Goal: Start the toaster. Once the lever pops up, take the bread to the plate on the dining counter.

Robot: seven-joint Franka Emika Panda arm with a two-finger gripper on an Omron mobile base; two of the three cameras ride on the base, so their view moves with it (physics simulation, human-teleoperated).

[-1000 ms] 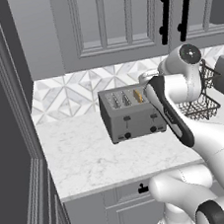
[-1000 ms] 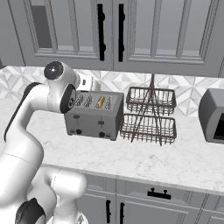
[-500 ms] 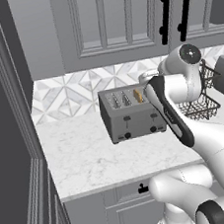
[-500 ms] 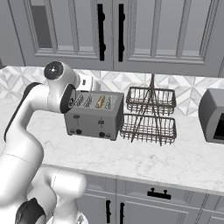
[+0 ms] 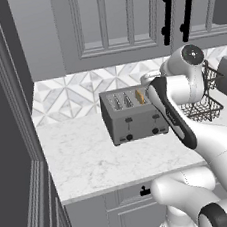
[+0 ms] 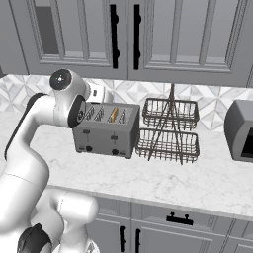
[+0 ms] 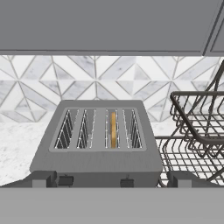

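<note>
The grey brushed-metal toaster (image 5: 131,117) (image 6: 105,129) (image 7: 97,151) stands on the marble worktop against the tiled wall. A thin bread slice (image 5: 139,96) (image 6: 114,115) (image 7: 113,129) sits upright in its third slot from the left. The right black lever on the front face sits a little lower than the left one. My gripper (image 7: 112,181) is open, hovering above and in front of the toaster with nothing between its fingertips (image 7: 42,179). The plate and the dining counter are out of view.
A black two-tier wire basket (image 6: 170,131) (image 5: 205,102) (image 7: 197,131) stands close to the toaster's right. A grey appliance (image 6: 242,131) sits further right. Upper cabinets (image 6: 123,39) hang overhead. A tall dark panel (image 5: 8,123) closes off the worktop's left end.
</note>
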